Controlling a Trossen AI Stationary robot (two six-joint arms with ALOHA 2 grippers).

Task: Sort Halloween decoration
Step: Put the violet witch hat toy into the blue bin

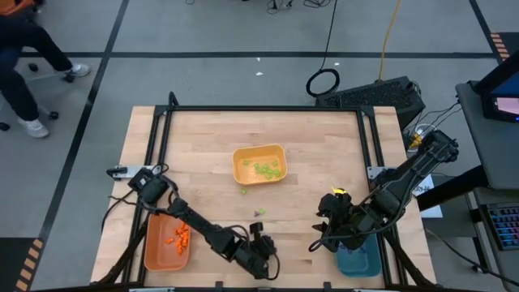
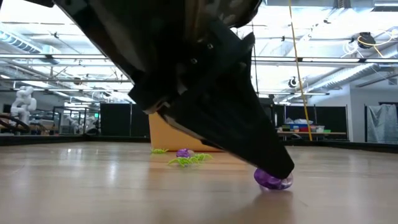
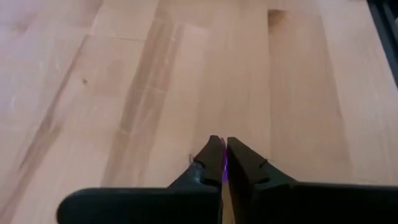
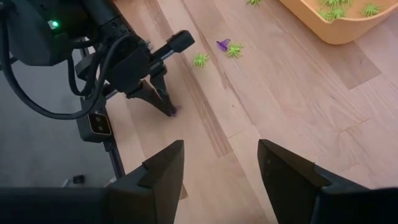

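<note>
Purple decoration piece (image 2: 272,180) sits pinched at my left gripper's (image 3: 224,163) closed tips, on the table (image 1: 203,146) at lower centre of the high view. My right gripper (image 4: 221,163) hangs open at lower right, above the teal tray (image 1: 358,259).

My left gripper (image 1: 261,253) sits at the table's near edge, seemingly on a small purple plastic piece (image 2: 272,180). The orange rectangular tray (image 1: 166,241) lies to its left, the yellow rectangular tray (image 1: 259,165) behind, my right gripper (image 1: 327,235) beside the teal rectangular tray (image 1: 358,258).
</note>
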